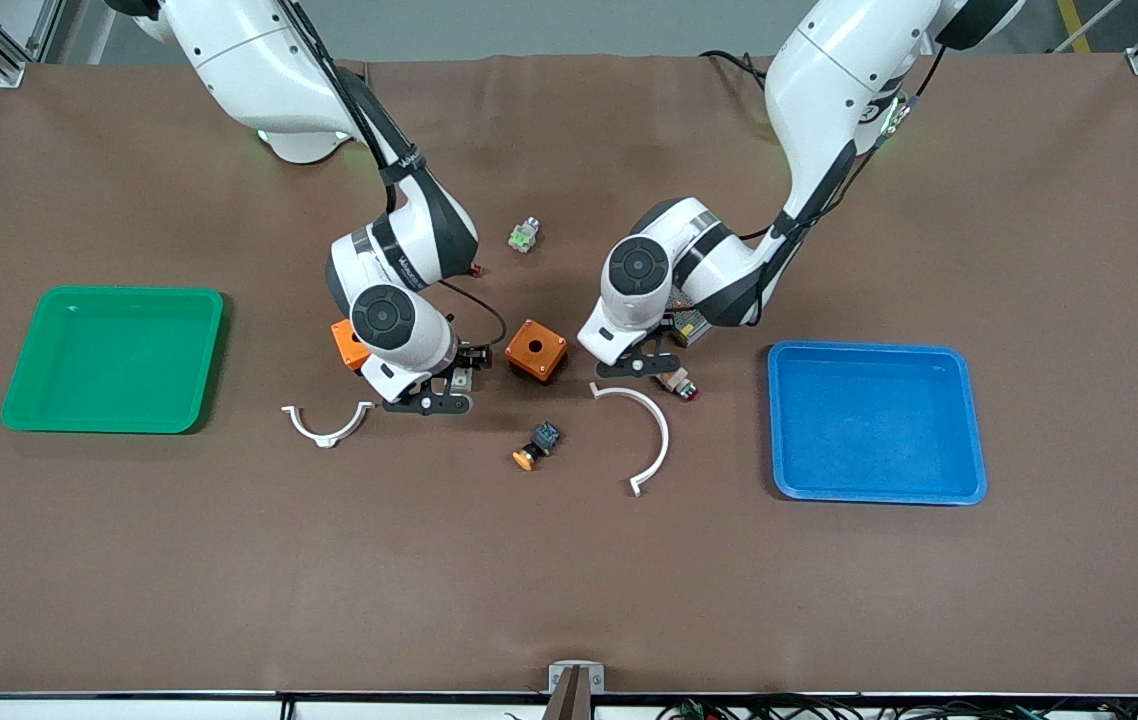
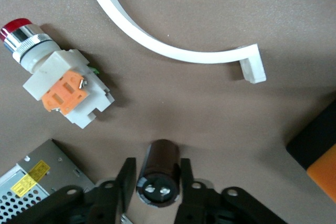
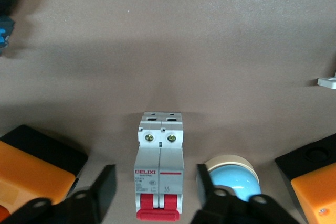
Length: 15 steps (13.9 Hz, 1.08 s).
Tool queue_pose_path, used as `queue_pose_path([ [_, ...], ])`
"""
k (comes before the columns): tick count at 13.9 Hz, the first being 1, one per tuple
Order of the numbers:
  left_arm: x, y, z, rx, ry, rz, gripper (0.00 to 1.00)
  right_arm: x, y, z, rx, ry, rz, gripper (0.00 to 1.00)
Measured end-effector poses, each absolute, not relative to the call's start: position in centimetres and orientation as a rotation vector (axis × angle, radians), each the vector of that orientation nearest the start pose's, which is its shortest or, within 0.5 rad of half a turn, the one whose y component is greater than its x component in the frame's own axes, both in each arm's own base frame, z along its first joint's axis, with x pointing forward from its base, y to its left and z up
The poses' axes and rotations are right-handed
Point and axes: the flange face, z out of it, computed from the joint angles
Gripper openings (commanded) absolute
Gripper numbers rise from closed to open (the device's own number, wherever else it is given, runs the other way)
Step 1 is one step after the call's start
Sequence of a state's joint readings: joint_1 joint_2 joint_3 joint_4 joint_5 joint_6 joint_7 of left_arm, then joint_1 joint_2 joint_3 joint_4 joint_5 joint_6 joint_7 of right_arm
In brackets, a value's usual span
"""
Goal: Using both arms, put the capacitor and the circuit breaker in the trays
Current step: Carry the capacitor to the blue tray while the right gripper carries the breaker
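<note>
The capacitor (image 2: pixel 159 174), a small black cylinder with a dark end, stands upright on the brown mat, and my left gripper (image 2: pixel 157 164) is closing on its sides, low over the mat. In the front view the left gripper (image 1: pixel 634 366) hides it. The circuit breaker (image 3: pixel 159 171), a white-grey block with red toggles, lies on the mat between the spread fingers of my right gripper (image 3: pixel 156 170), with a gap on each side. In the front view the right gripper (image 1: pixel 437 400) is low over the breaker (image 1: pixel 461 379).
A green tray (image 1: pixel 114 358) sits toward the right arm's end and a blue tray (image 1: pixel 874 420) toward the left arm's end. Two orange boxes (image 1: pixel 536 350) (image 1: pixel 349 343), two white arcs (image 1: pixel 327 425) (image 1: pixel 649 430), a red-tipped button (image 2: pixel 63 85), an orange-tipped button (image 1: pixel 537 447), a blue-domed button (image 3: pixel 231 176) and a metal box (image 2: pixel 31 179) crowd the middle.
</note>
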<state>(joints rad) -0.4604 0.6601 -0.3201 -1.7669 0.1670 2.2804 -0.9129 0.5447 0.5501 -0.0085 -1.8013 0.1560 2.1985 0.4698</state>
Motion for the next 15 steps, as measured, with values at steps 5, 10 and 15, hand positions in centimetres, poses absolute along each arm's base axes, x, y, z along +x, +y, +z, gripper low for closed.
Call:
queue_pose_path([
  [5, 48.2, -44.2, 20.6, -3.113, -0.116, 0.17, 0.0, 54.5, 33.1, 22.9, -3.1, 0.054, 0.293, 0.18],
  [10, 52.8, -40.3, 30.3, -3.088, -0.153, 0.05, 0.0, 55.0, 32.2, 25.0, -3.116, 0.07, 0.37, 0.18],
  [15, 57.7, -29.4, 37.3, -3.053, -0.083, 0.027, 0.0, 57.5, 22.3, 40.7, -3.083, 0.22, 0.454, 0.18],
])
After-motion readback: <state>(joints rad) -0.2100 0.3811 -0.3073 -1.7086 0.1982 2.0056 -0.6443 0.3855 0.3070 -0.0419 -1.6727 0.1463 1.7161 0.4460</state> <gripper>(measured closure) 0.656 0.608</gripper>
